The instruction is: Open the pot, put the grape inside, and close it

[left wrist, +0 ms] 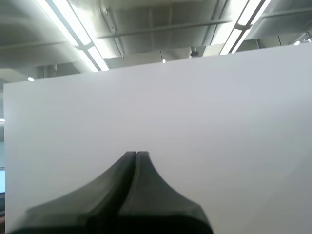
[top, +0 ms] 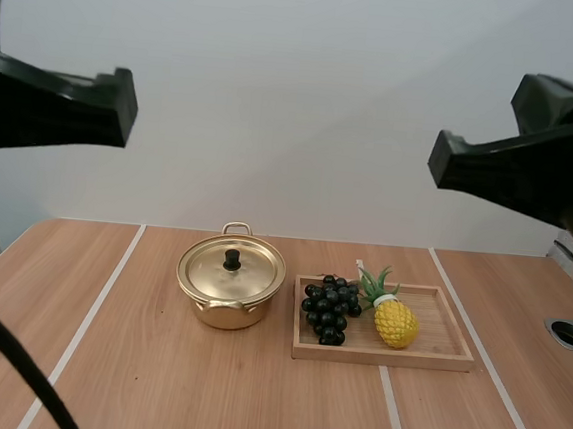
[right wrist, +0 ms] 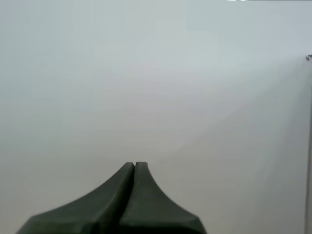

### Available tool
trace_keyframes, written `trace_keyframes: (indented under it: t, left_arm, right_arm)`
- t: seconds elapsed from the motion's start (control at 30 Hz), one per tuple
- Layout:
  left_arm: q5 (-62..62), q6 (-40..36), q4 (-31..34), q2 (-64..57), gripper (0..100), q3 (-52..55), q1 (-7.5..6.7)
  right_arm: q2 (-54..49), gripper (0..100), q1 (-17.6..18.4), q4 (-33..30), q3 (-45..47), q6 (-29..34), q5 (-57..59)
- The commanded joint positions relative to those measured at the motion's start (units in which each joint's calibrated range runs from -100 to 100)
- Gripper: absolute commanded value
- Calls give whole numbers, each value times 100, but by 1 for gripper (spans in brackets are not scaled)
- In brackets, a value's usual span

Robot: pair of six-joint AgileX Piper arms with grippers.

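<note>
Left end effector [left wrist: 135, 154], right end effector [right wrist: 134, 165] both pressed together, well above lidded pot [top: 231, 280], grapes [top: 330, 308] by tray [top: 382, 358] edge

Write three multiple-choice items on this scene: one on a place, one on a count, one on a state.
1. What does the bunch of grapes lie on?
A. a plate
B. the wooden tray
C. a folded cloth

2. How many things lie on the tray?
A. one
B. two
C. four

3. How is the lid of the pot?
A. seated on the pot
B. flat on the tray
C. gripped by an arm

Answers:
1 B: the grapes sit at the tray's left end.
2 B: only the grapes and a pineapple are on it.
3 A: the lid covers the pot, knob up.
</note>
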Motion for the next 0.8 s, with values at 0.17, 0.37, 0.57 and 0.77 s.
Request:
trace_keyframes:
  t: [0.17,0.37,0.57,0.77]
  left_arm:
    - [-53,-60,24,0,0,-300,-25]
    - [-8,-60,24,0,0,-303,-25]
    - [641,-60,-62,354,0,-303,-25]
    - [1066,-60,-62,1693,0,-333,-25]
  right_arm:
    - [0,0,-29,53,-585,-35,-102]
    - [0,0,-29,53,-631,-35,-102]
    - [299,0,-29,82,-635,-35,-27]
    - [1445,0,-29,96,-635,-35,504]
